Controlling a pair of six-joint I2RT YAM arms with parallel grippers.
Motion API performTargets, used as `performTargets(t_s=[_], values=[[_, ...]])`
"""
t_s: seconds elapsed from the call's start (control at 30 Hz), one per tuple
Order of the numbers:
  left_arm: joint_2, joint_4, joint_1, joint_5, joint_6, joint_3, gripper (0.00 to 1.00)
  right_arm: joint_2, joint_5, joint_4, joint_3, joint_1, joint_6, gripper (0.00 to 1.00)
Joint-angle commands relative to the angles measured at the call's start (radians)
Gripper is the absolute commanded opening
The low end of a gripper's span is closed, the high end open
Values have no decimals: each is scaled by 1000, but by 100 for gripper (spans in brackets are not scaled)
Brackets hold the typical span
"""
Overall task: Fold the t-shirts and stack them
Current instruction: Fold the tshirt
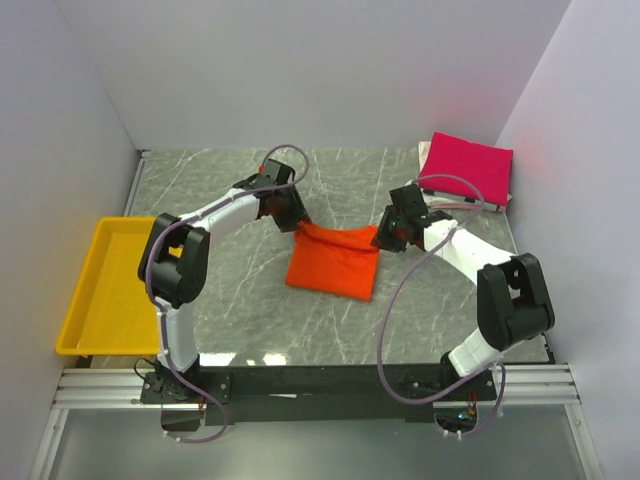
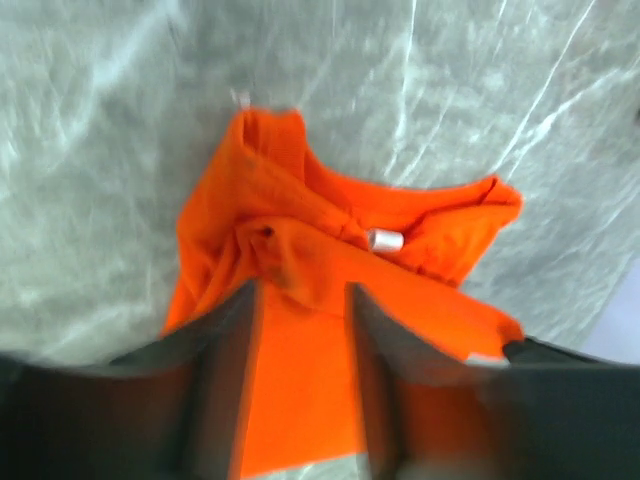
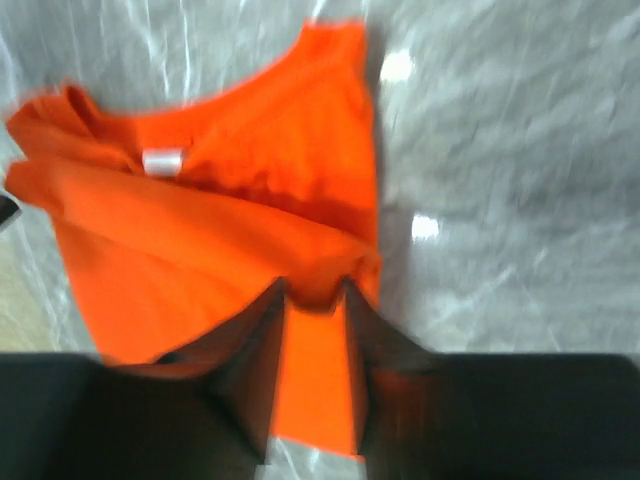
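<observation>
I am letting go of the orange t-shirt with my left gripper and right gripper, both opening; only the overhead view is showing the magenta t-shirt.

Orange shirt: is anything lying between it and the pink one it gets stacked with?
No loose object. The left gripper and right gripper are letting go of the orange t-shirt; between it and the magenta t-shirt is only table, with the right gripper and the arm's own cable over it.
</observation>
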Motion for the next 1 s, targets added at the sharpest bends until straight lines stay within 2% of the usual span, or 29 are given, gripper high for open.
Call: performTargets(t_s=[0.0,0.03,0.07,0.1,0.13,0.27,0.33,0.4,0.5,0.53,0.67,0.73,0.87,0.97], values=[[15,77,57,50,23,83,53,31,-28,75,67,-66,-23,40],[12,83,83,55,23,89,61,34,-27,75,84,-76,-33,51],[-2,94,96,61,25,91,67,33,-19,72,93,-80,-43,55],[-9,96,107,58,28,94,79,25,-2,55,104,-82,-50,59],[-20,71,114,49,31,108,79,20,9,45,125,-87,-65,60],[-106,-9,120,-17,32,99,74,-53,43,3,123,-65,-79,58],[-137,10,111,1,17,30,61,-88,43,-15,103,-39,-72,52],[-155,5,104,9,9,2,52,-101,75,-14,83,-30,-64,51],[-137,33,90,27,28,-18,47,-86,59,26,37,-30,-63,51],[-120,22,82,30,50,18,45,-75,62,23,41,-30,-67,49],[45,-93,45,-5,164,202,45,-29,85,35,52,-24,-95,48],[84,-139,36,-22,186,253,47,3,120,25,64,-21,-115,49],[115,-128,31,-30,213,253,54,40,118,35,67,-21,-138,53],[144,-174,30,-36,233,295,55,66,118,34,78,-21,-142,54]])
